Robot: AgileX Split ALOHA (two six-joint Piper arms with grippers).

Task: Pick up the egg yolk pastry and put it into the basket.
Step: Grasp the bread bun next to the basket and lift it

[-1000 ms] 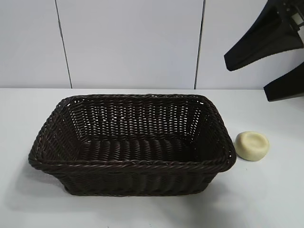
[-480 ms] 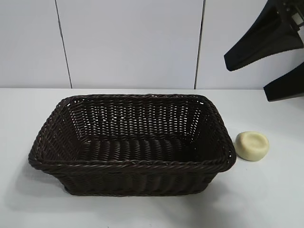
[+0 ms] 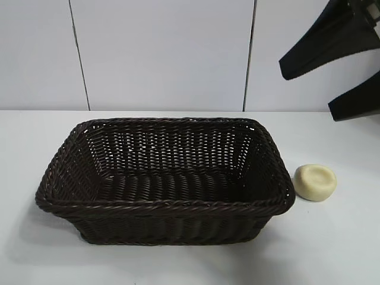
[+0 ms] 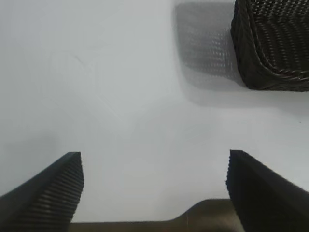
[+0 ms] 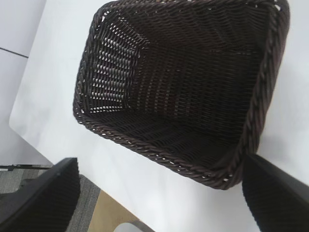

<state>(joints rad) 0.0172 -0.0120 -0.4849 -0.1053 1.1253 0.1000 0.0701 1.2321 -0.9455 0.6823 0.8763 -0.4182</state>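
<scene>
A white tabletop (image 3: 178, 261) stands against a pale panelled wall. On it sits the dark brown wicker basket (image 3: 163, 205), rectangular, with a braided rim. The egg yolk pastry (image 3: 315, 181) lies on the table just beside the basket's right end, apart from the rim and upright with its dimple facing up.

Task progress: nothing is done yet. The pastry is neither grasped nor lifted, so pickup, transfer and release all remain.

Basket contents: none; both the exterior and right wrist views show a bare woven floor.

The right gripper (image 3: 344, 83) hangs high above and behind the pastry, jaws spread wide and holding nothing. The left gripper (image 4: 154, 193) hovers over bare table near a basket corner, jaws likewise wide apart and empty.
</scene>
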